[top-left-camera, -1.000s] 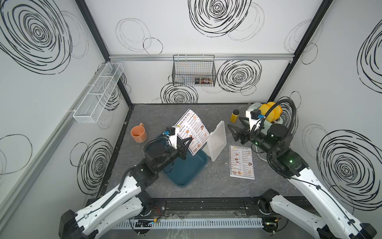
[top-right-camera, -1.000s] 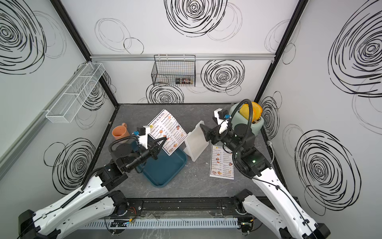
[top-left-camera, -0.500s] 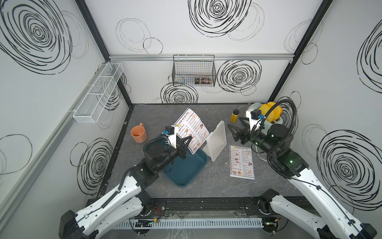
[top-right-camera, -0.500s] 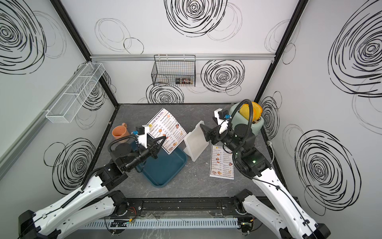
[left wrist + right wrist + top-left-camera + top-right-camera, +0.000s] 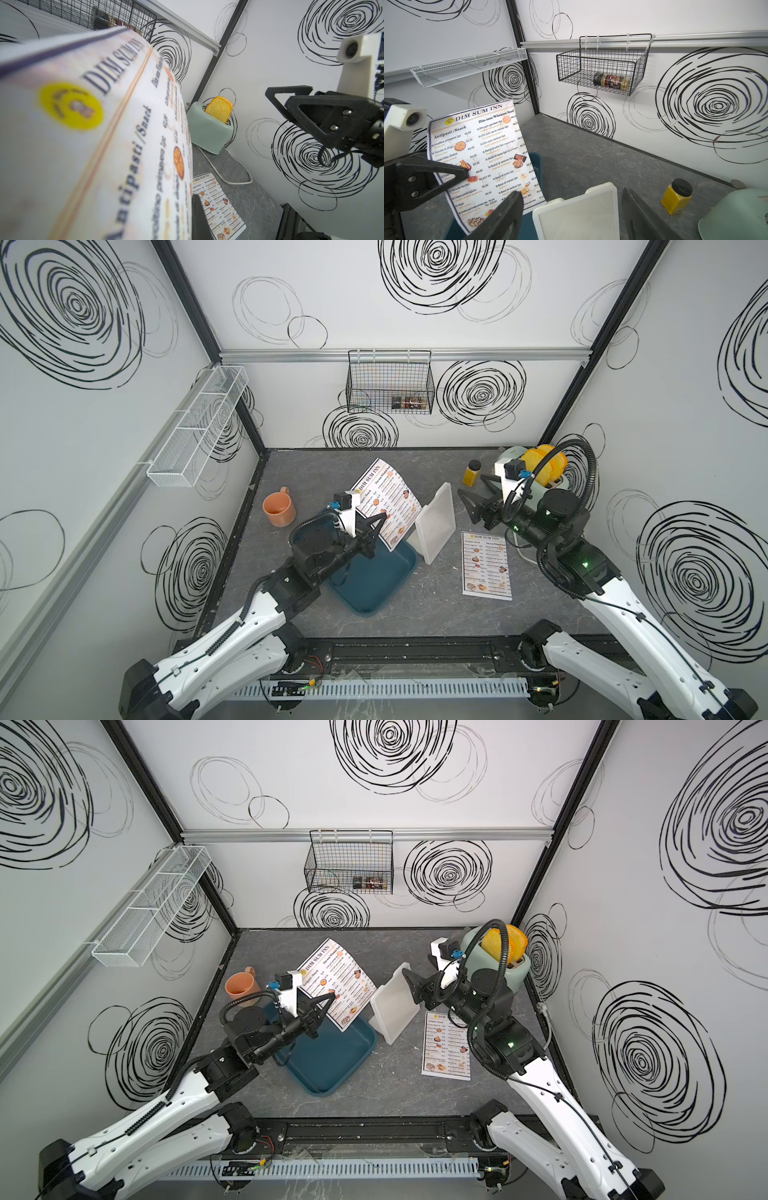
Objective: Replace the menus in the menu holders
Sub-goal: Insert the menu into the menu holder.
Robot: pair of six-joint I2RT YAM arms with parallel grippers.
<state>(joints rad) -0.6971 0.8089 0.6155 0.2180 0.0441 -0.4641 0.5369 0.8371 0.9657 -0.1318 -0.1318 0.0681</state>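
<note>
One of the menus (image 5: 386,497) (image 5: 340,977) stands tilted upright above the teal tray. My left gripper (image 5: 379,517) (image 5: 329,997) is shut on its lower left edge. In the left wrist view this sheet (image 5: 104,135) fills about the left half of the picture. The white menu holder (image 5: 434,526) (image 5: 395,1004) leans on the table beside it, and its clear front holds no sheet (image 5: 577,218). My right gripper (image 5: 571,192) (image 5: 473,494) is open, one finger on each side of the holder's top and apart from it. A second menu (image 5: 486,564) (image 5: 220,205) lies flat, right of the holder.
A dark teal tray (image 5: 374,580) lies under the held sheet. An orange mug (image 5: 279,509) is at the left, a yellow spice jar (image 5: 472,472) and a mint toaster (image 5: 509,456) with toast at the back right. A black wire basket (image 5: 390,383) hangs on the back wall.
</note>
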